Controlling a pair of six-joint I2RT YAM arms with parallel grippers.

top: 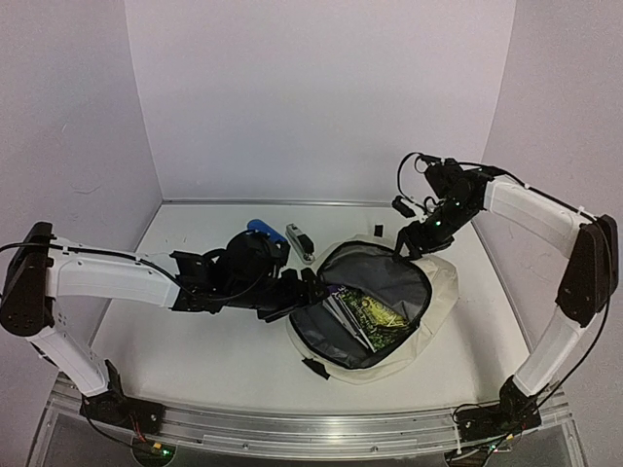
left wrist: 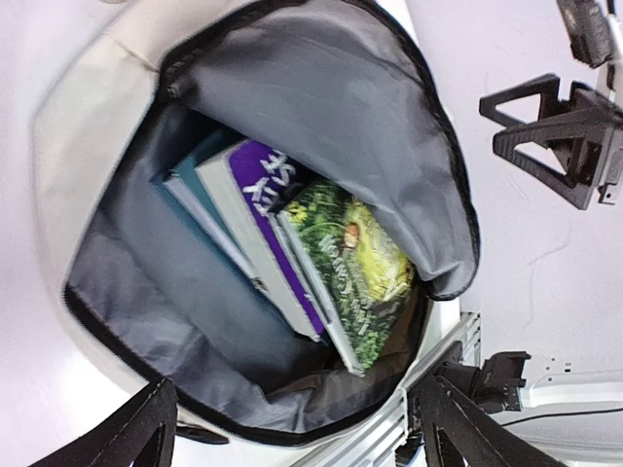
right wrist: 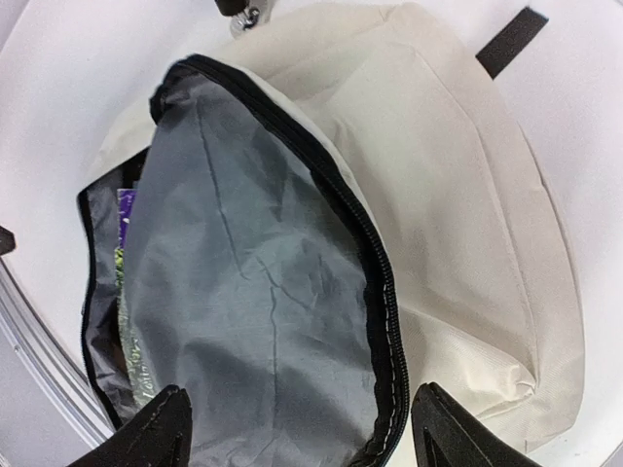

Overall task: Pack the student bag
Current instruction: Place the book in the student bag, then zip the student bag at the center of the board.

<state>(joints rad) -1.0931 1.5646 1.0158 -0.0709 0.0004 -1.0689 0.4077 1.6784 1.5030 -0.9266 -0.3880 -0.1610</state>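
The left gripper (top: 310,284) is at the 9 o'clock edge of the student bag (top: 440,287). Its fingers are spread wide and hold nothing. At 11 o'clock from the bag, a blue tube (top: 261,229) and a small silver thing (top: 300,243) lie on the table (top: 195,341), not packed yet. The bag lies flat on the table's right half. Its flap is folded open so things can go in. Three books (left wrist: 321,263) lean together inside. The right gripper (top: 419,238) is at the bag's 1 o'clock edge, also wide and empty. I think both are free so that one can fetch the next thing.
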